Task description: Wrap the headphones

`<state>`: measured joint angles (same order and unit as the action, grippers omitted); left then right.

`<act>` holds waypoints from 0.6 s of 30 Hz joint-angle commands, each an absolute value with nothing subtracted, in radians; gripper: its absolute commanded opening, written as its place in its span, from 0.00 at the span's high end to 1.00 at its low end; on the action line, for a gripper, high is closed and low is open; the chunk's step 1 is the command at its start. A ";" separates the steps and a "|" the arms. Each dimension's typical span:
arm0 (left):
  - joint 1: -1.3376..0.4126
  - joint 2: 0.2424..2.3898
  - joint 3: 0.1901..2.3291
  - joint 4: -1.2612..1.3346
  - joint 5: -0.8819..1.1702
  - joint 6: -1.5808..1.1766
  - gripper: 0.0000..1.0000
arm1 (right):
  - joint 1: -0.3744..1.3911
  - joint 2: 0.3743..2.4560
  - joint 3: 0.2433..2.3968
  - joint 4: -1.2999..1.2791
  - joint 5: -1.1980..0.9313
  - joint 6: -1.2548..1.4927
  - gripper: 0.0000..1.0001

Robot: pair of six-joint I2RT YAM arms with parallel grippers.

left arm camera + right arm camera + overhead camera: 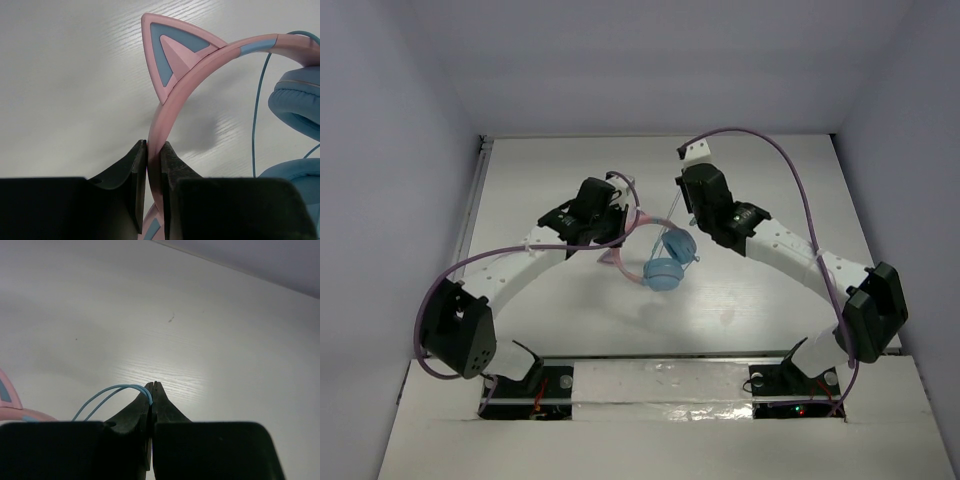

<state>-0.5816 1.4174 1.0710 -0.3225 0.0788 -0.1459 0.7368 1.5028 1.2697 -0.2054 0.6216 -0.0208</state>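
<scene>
The headphones [665,268] hang above the middle of the white table, their light-blue ear cups [299,105] low and close together. My left gripper [154,147] is shut on the pink headband [172,107], just below a pink cat ear [172,47]. My right gripper [152,386] is shut on a loop of the thin pale-blue cable [107,395], held above the table right of the headband. In the top view the cable [672,215] runs taut from the right gripper [686,192] down to the ear cups. The left gripper [620,205] sits left of them.
The white table [750,300] lies inside a box of pale walls. Purple arm cables [790,165] arch over both arms. The arm bases [525,385] stand at the near edge.
</scene>
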 commanded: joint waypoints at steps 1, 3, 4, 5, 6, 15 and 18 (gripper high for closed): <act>-0.581 1.327 1.112 -0.265 0.164 -0.153 1.00 | 0.723 1.502 1.244 -0.111 0.644 0.036 1.00; -0.569 1.316 1.127 -0.259 0.193 -0.163 1.00 | 0.723 1.500 1.214 -0.110 0.600 0.060 1.00; -0.558 1.313 1.134 -0.259 0.222 -0.166 1.00 | 0.723 1.496 1.203 -0.104 0.583 0.081 1.00; -0.548 1.310 1.144 -0.256 0.232 -0.167 1.00 | 0.712 1.491 1.190 -0.100 0.543 0.092 1.00; -0.548 1.304 1.150 -0.255 0.242 -0.169 1.00 | 0.712 1.483 1.162 -0.092 0.517 0.103 1.00; -0.497 1.286 1.186 -0.235 0.339 -0.179 1.00 | 0.597 1.404 1.019 0.098 0.059 0.184 0.81; -0.473 1.278 1.206 -0.247 0.348 -0.173 1.00 | 0.549 1.399 0.976 0.164 -0.059 0.202 0.76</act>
<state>-0.4900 1.3434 1.1309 -0.3180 0.2756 -0.1471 0.5797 1.4342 1.0027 0.0151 0.1436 0.1665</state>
